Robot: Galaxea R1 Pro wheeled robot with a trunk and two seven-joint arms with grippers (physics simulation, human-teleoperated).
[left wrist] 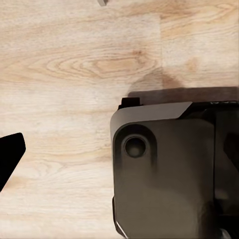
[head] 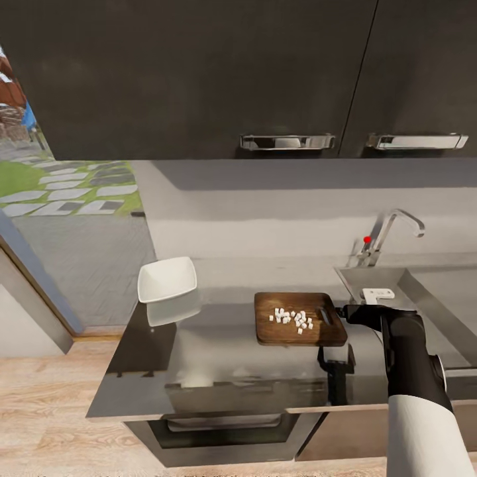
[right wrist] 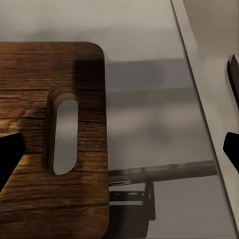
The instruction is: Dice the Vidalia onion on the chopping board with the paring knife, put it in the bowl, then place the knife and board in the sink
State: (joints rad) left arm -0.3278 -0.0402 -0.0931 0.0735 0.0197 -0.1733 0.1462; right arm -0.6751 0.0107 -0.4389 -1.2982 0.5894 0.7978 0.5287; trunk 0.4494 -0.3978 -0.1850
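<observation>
Hovering just beside the slotted end of the dark brown wooden chopping board (head: 299,318), on the sink side: right gripper (head: 346,311), black, at the end of a black-and-white arm. Seen through the right wrist camera with dark fingertips (right wrist: 10,154) spread wide, one over the board's wood (right wrist: 30,124) near the slot-shaped handle hole, the other over the steel edge beyond; nothing clamped between them. Lying flat on the long grey reflective countertop (head: 218,358), board lengthwise along the counter, handle hole toward the stainless-steel sink (head: 424,291). Scattered on the board's middle: small white onion dice (head: 291,318), loosely grouped, none off the wood. Standing well apart toward the counter's far left corner: shallow white squarish bowl (head: 167,279), upright, mirrored in the worktop. Rising behind the basin: curved chrome faucet (head: 391,232) with a red dot at its base. Showing against the sink near the gripper: small pale piece of the right gripper's own wrist. Overhead, dark cabinet doors with chrome handles (head: 287,141).

Left gripper: cannot tell whether spread or closed; left wrist camera pointed at light wooden floor (left wrist: 74,64), one dark fingertip (left wrist: 10,154) at the edge and a grey robot body panel (left wrist: 164,179) alongside.
</observation>
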